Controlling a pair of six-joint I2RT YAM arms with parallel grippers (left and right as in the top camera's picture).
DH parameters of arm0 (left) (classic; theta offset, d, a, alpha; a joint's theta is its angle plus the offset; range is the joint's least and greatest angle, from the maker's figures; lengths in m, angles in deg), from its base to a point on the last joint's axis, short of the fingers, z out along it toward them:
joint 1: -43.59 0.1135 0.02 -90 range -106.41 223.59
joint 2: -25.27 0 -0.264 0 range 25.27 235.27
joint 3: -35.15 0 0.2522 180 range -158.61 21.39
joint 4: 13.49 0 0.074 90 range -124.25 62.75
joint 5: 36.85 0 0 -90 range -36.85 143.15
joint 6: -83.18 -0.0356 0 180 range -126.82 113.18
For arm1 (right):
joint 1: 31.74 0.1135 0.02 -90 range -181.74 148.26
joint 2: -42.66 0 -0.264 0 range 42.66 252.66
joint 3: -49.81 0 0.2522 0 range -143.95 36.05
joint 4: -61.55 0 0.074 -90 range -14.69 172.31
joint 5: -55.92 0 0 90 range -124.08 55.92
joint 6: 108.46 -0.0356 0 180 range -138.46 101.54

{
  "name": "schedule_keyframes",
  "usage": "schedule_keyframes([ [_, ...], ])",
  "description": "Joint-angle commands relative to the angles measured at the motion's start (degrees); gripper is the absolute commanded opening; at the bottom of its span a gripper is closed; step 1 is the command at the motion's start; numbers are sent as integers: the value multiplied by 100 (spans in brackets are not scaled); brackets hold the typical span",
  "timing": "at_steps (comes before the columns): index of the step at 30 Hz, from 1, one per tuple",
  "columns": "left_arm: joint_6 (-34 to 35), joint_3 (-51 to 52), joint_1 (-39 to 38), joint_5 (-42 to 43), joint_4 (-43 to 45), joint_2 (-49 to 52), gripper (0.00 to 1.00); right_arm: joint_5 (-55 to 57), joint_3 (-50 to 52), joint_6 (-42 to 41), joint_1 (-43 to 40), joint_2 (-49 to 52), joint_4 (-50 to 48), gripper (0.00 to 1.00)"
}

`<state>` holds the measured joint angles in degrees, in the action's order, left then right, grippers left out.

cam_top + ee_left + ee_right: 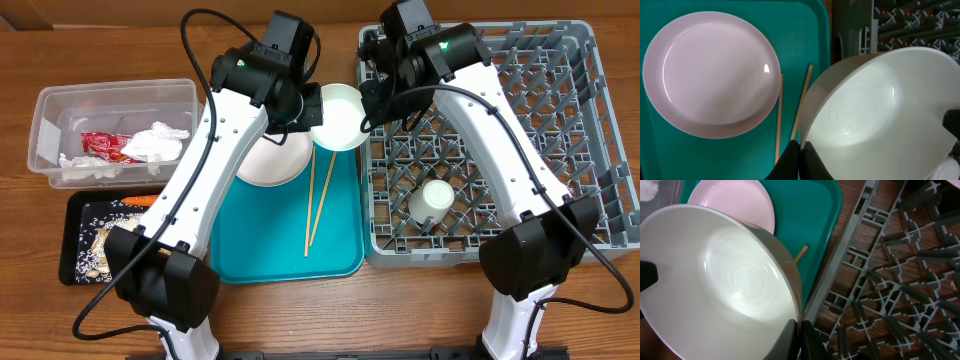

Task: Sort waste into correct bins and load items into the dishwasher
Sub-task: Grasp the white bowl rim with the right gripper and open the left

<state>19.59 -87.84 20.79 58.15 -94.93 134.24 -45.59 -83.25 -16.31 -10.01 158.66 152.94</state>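
Wrist views show the left gripper (pixel 800 146) and right gripper (pixel 798 326) each clamped on the white bowl's (pixel 337 117) rim, while only overhead and the left wrist view show the small white cup (pixel 436 196) in the dish rack (pixel 560 120).

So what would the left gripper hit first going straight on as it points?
Probably the thin wooden chopsticks on the teal plastic tray, just past the white round bowl the left gripper grips; depth unclear.

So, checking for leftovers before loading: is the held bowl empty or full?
Empty: the white bowl shows a bare glossy inside in both wrist views, no scraps.
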Motion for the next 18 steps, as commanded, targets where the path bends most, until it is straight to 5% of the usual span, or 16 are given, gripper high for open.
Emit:
schedule_keyframes([
  [1, -109, -63, -2, 111, 76, 2, 5, -9, 11, 57, -11, 22, 20, 4],
  [5, -111, -66, -2, 236, 133, 2, 10, -7, 11, 57, -11, 22, 24, 4],
  [12, -114, -68, 7, 278, 192, 0, 44, 26, 11, 57, -39, 22, -70, 4],
  [18, -116, -278, 190, 299, 83, -2, 50, 1445, 11, -417, -203, 22, -313, 4],
])
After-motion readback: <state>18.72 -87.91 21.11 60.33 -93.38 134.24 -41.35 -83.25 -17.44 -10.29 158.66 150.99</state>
